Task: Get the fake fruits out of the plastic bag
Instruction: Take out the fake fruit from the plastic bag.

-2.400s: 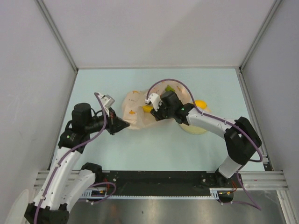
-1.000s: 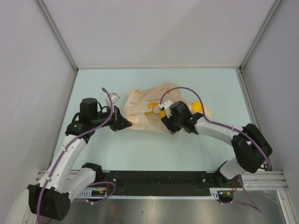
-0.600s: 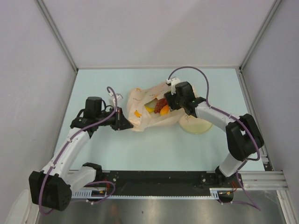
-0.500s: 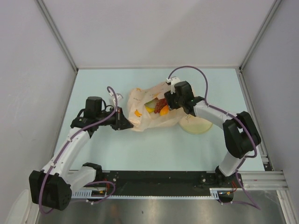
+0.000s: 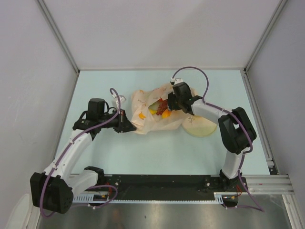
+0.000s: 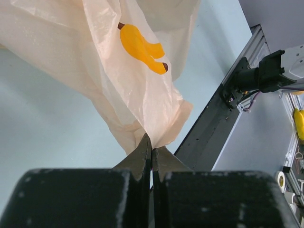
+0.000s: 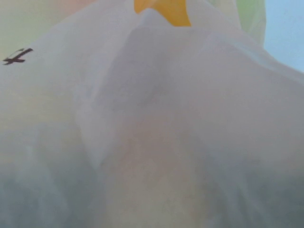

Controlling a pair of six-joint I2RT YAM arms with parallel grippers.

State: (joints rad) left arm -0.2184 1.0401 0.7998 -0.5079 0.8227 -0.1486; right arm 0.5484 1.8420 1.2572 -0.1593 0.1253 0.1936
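The peach plastic bag [image 5: 143, 109] lies at mid-table with its mouth facing back-right. In the mouth I see a dark red grape bunch [image 5: 162, 103], an orange fruit [image 5: 166, 114], a yellow fruit [image 5: 153, 110] and a bit of green [image 5: 156, 101]. My left gripper [image 5: 128, 127] is shut on the bag's near-left corner; the left wrist view shows its tips [image 6: 153, 148] pinching the film [image 6: 142, 90]. My right gripper [image 5: 170, 103] is at the bag's mouth by the grapes. In the right wrist view the bag film [image 7: 152, 133] covers everything and hides the fingers.
A round cream plate [image 5: 200, 127] lies right of the bag, under my right forearm. Grey walls stand on three sides. The black rail [image 6: 223, 118] with the arm bases runs along the near table edge.
My right gripper has shifted a little back and to the right and sits at the mouth. The bag has opened and fruits show. My left gripper still holds the corner.
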